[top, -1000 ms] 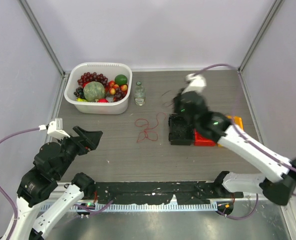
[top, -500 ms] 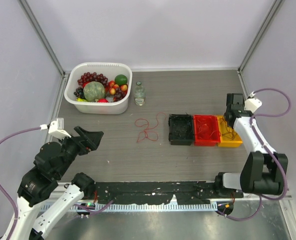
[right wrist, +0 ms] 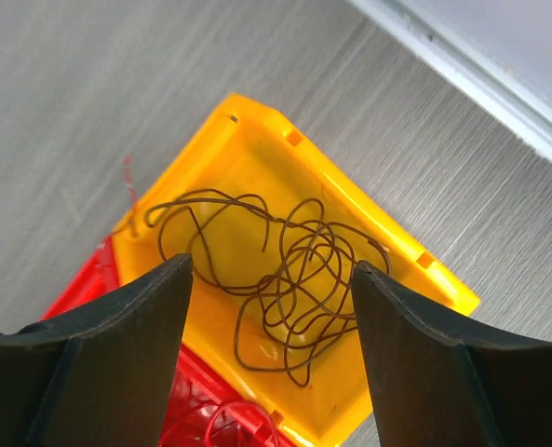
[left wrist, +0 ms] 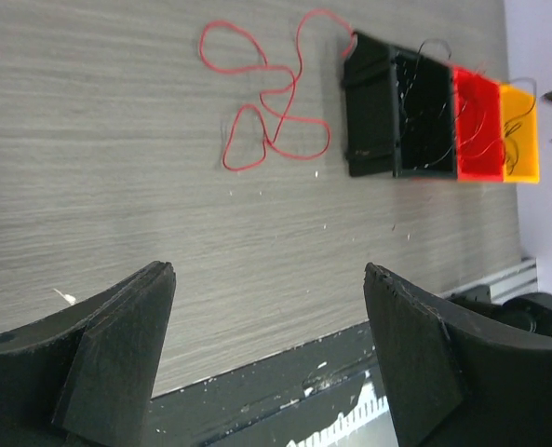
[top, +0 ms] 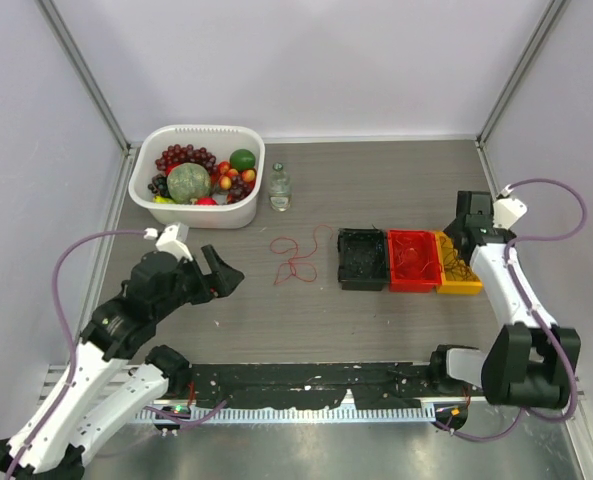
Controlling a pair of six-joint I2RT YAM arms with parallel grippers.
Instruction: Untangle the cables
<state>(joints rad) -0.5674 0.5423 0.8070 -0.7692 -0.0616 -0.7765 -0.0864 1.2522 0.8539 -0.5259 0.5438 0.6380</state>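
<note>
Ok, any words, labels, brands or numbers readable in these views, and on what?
None readable.
The yellow bin, black bin and white basin show no print.
The small bottle is too small to tell whether it has a label.
The toothed strip at the table's near edge shows only ticks, no numerals.

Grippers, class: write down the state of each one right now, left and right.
Left gripper: open, holding nothing.
Right gripper: open, empty, above the brown cable in the yellow bin.
</note>
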